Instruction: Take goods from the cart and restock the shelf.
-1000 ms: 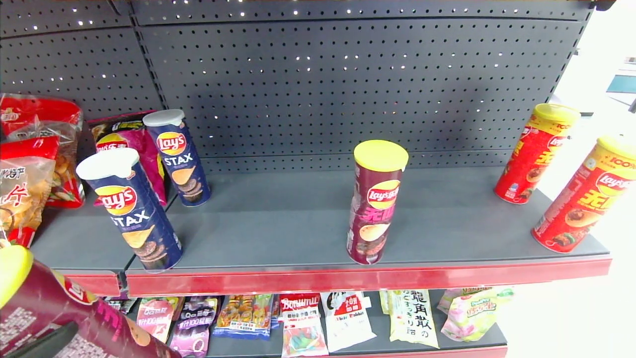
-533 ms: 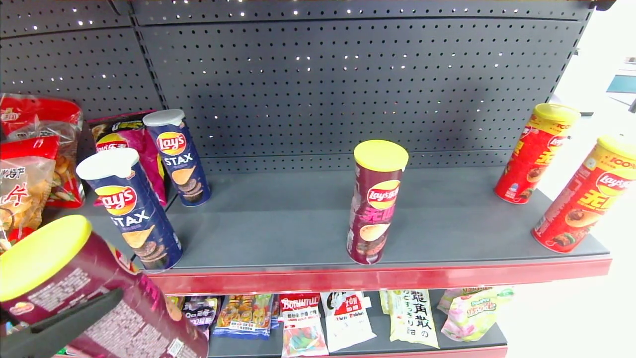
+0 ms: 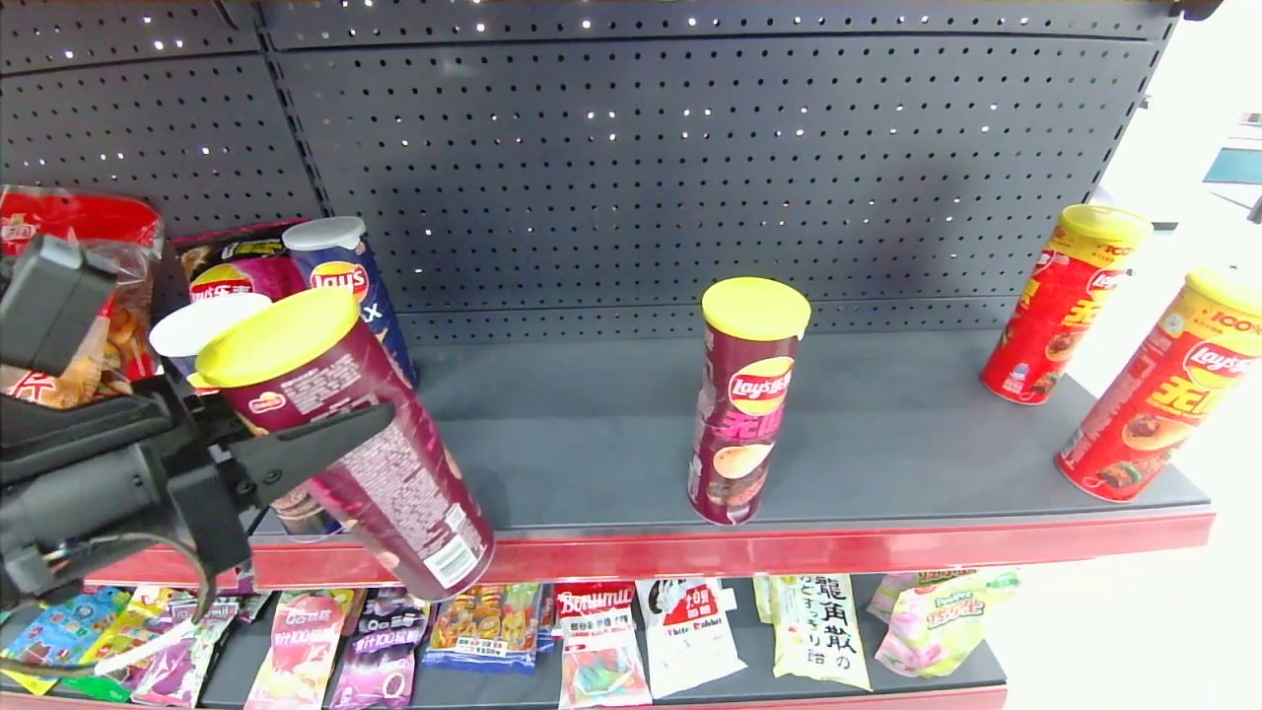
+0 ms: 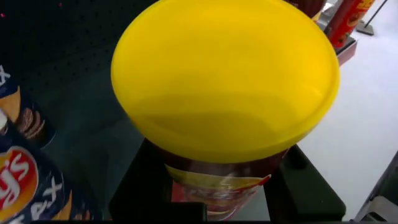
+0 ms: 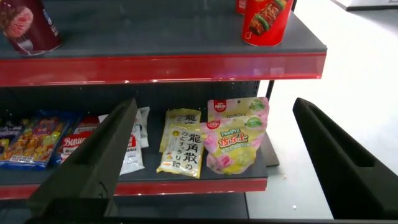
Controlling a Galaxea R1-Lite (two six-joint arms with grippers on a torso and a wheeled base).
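Note:
My left gripper (image 3: 340, 434) is shut on a purple chip can (image 3: 394, 493) with a yellow lid (image 3: 276, 335). The can hangs tilted in front of the left part of the grey shelf (image 3: 592, 444), its bottom just past the red front edge. In the left wrist view the yellow lid (image 4: 224, 74) faces the camera, with the gripper (image 4: 221, 193) around the can body below it. A matching purple can (image 3: 744, 394) stands upright mid-shelf. My right gripper (image 5: 221, 168) is open and empty, low before the shelf's right end.
Two blue cans (image 3: 340, 266) stand on the shelf's left behind the held can, one mostly hidden. Two red cans (image 3: 1065, 301) stand at the right end. Snack bags (image 3: 59, 325) fill the far left and the lower shelf (image 5: 186, 143). Bare shelf lies between the cans.
My left arm has risen from the lower left corner and moved right toward the shelf, carrying the purple can, which now covers the nearer blue can. Nothing on the shelf has moved.

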